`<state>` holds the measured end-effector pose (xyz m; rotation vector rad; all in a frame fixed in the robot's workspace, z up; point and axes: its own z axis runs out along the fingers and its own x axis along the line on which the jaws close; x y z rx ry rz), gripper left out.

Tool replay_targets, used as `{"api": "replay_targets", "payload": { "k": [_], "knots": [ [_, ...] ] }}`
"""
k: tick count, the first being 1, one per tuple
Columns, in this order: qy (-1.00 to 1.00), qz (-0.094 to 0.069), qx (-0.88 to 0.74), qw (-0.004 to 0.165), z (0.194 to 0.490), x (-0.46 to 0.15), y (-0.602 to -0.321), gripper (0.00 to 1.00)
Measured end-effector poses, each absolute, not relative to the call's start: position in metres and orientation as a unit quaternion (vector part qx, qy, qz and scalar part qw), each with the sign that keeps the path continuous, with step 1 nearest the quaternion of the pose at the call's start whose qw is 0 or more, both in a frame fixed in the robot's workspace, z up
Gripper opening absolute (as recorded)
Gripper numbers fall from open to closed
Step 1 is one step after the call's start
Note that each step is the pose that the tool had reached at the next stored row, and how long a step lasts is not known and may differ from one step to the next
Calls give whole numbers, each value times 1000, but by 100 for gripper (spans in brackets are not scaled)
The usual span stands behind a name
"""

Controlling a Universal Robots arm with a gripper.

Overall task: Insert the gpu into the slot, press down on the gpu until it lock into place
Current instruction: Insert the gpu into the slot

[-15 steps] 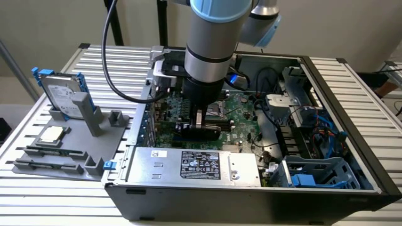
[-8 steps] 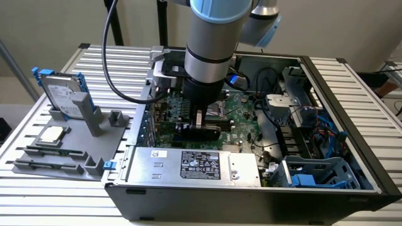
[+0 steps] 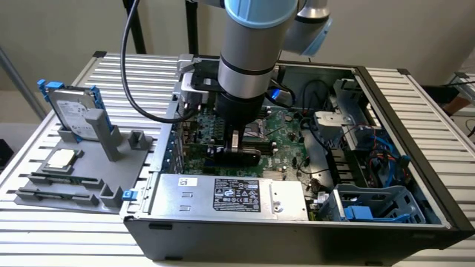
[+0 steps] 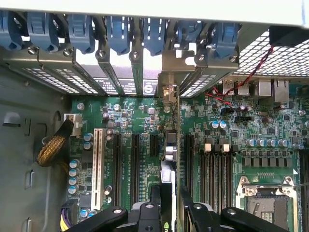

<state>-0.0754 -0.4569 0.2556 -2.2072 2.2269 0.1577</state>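
The gripper (image 3: 239, 149) is seen lowered into the open computer case (image 3: 297, 245), directly above the motherboard (image 4: 140, 121). It is closed on the gpu (image 3: 215, 151). In the wrist view the card (image 4: 168, 159) is seen edge-on between the two fingers (image 4: 155, 198), which are pressed against its opposite faces with no gap to be made out. The card is held upright, its length running away from the gripper (image 4: 171, 195) to its metal end bracket (image 4: 169, 92), which is set against the rear wall of the case among the blue retention clips (image 4: 118, 29). The lower edge of the card is down at the board. The slot beneath it is covered by the card, and whether the card is fully seated cannot be told.

A white expansion slot (image 4: 99, 159) and a yellow braided cable (image 4: 53, 147) are found to one side of the held card, and the CPU socket (image 4: 263, 203) to the other. In the exterior view, the silver labelled power supply (image 3: 230, 194) lies just in front of the gripper. Outside the case, well apart on the exterior view's left of the gripper, a grey fixture tray (image 3: 44, 194) is seen with a hard drive (image 3: 74, 111) stood on it.
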Motion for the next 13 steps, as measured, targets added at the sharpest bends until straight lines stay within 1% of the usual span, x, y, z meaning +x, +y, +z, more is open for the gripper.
{"api": "replay_targets", "payload": {
  "k": [1,2,6,13],
  "knots": [
    [709,50,-703,1,256,-75,-457,27],
    [709,50,-703,1,256,-75,-457,33],
    [709,50,-703,1,263,-75,-457,33],
    [709,50,-704,1,292,-75,-457,33]
  ]
}}
